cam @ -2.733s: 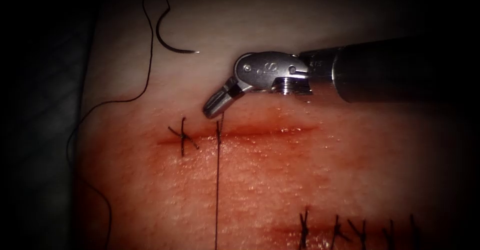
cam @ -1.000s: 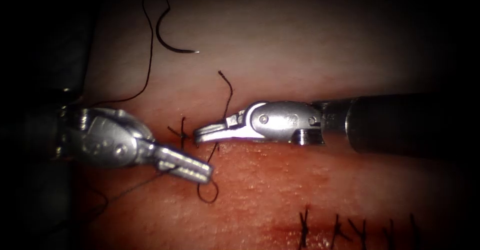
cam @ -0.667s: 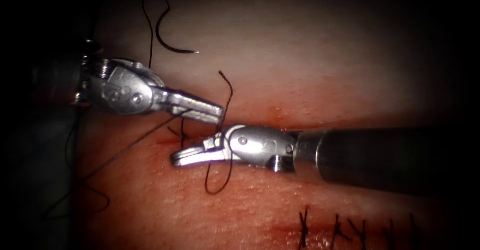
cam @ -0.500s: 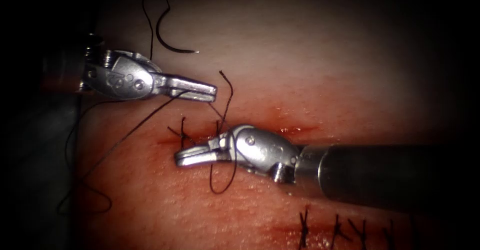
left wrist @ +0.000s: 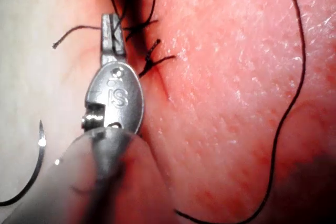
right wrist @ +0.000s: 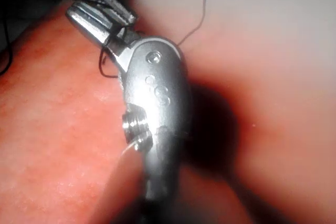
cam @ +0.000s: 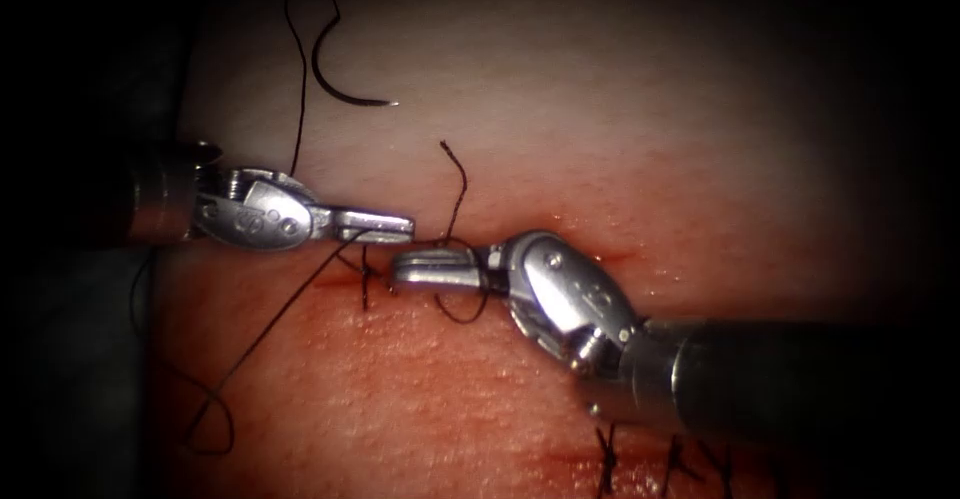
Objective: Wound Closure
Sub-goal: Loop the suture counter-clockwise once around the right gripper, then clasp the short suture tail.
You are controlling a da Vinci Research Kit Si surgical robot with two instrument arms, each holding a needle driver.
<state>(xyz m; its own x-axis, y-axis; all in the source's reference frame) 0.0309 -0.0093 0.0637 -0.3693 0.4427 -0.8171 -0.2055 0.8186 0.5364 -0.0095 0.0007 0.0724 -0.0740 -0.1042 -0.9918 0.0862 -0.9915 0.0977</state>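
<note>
Steel left tool (cam: 400,225) gripping thread (cam: 265,324), curved needle (cam: 340,87) loose

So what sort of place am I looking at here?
Likely a bench for suturing practice. Two metal tools, left holding thread and right with thread looped around it, work over a cut in tissue. A curved needle lies loose on it.

Both tools, left tool (cam: 385,225) and right tool (cam: 420,270), are polished, glossy metal. The tissue (cam: 620,159) looks moist and pebbled. The thread (cam: 455,184) is dark and matt.
</note>
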